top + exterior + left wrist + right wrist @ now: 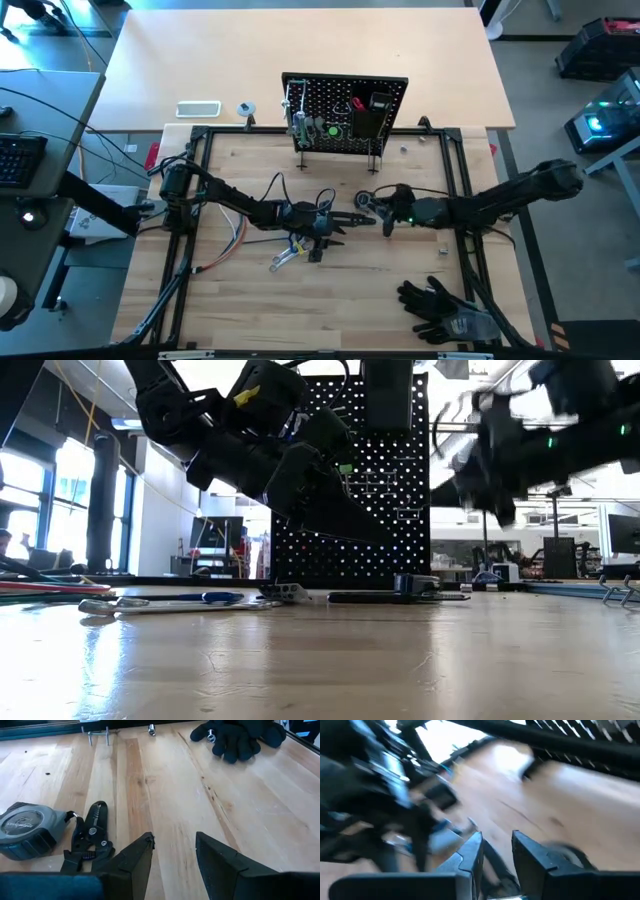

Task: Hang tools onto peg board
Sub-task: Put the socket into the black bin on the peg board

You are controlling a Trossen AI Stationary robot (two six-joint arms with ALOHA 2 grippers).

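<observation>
From above, one peg board (345, 112) stands at the desk's (330, 300) far edge. In front of it, the left tool (345, 222) and right tool (372, 215) nearly meet.

Left wrist view: its fingers (135, 862) stand apart, empty, beside one black pliers (89, 837) and one tape measure (30, 827).

Right wrist view: its fingers (470, 855) stand apart, holding a small round dark object.

This is a robotics lab or workshop. A pale butcher-block wooden table (330, 290) carries a black metal frame (462, 170) with two dark robot arms. To the left sit a black keyboard (18, 160) and loose cables. Beyond the table's far edge, large windows (70, 510) and equipment benches fill an open room.
</observation>
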